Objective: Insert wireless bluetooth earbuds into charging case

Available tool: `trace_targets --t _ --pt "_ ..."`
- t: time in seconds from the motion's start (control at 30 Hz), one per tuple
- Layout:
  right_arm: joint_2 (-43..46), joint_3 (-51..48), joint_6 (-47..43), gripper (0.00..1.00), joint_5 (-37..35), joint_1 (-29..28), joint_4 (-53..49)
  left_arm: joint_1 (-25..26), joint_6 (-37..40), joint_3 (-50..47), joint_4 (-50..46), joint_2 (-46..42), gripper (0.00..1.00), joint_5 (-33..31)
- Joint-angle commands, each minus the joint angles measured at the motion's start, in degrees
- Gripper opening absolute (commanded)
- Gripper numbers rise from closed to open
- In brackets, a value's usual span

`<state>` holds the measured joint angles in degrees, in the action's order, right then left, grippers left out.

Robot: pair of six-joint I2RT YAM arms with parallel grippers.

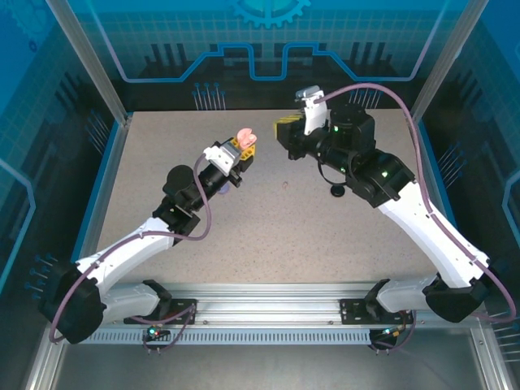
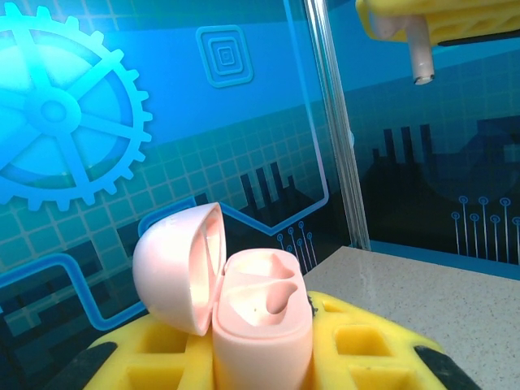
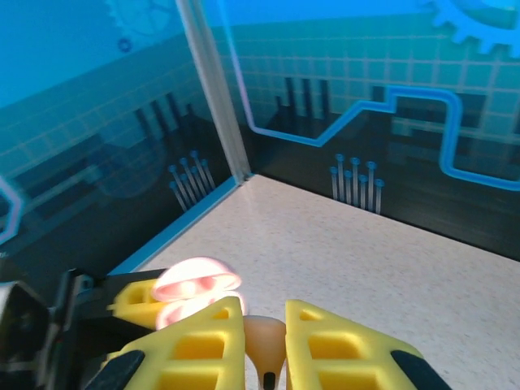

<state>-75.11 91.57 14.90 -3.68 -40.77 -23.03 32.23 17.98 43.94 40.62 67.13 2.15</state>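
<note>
Earbud (image 2: 418, 49), stem pointing down, pinched by right end effector (image 3: 264, 317); left end effector (image 1: 242, 148) grips open case (image 2: 260, 325).

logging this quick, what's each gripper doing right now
left gripper: closed on the pink case, lid open
right gripper: closed on a pale pink earbud

Small purple item on table near left gripper, black item (image 1: 336, 191) near right gripper (image 1: 284, 135)

The left arm (image 1: 138, 244) stretches far and rightward, its left gripper (image 1: 242, 147) clamped on a pale pink open charging case (image 1: 244, 135). The right arm (image 1: 422, 219) bends leftward. Its right gripper (image 1: 286, 135) pinches a pale pink stemmed earbud (image 3: 264, 341).
</note>
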Motion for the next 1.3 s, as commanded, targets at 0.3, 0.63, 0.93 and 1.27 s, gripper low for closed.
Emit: trace_targets --t 0.3,0.63,0.93,1.27 --pt "-0.4 -3.9 -3.6 0.14 6.7 -3.7 9.8 1.3 -2.0 2.3 -0.8 0.4 0.0 0.8" --pt "-2.8 -3.7 -5.3 0.13 6.3 -4.5 11.0 1.9 -2.4 2.8 -1.3 0.2 0.0 1.1" --pt "-4.7 -3.8 -5.6 0.12 5.6 -4.6 10.9 2.1 -2.4 3.0 -1.9 -0.6 0.0 0.9" --pt "-4.4 -6.0 -5.1 0.11 4.5 -3.7 11.2 2.1 -2.3 3.1 -2.2 -1.0 0.0 0.7"
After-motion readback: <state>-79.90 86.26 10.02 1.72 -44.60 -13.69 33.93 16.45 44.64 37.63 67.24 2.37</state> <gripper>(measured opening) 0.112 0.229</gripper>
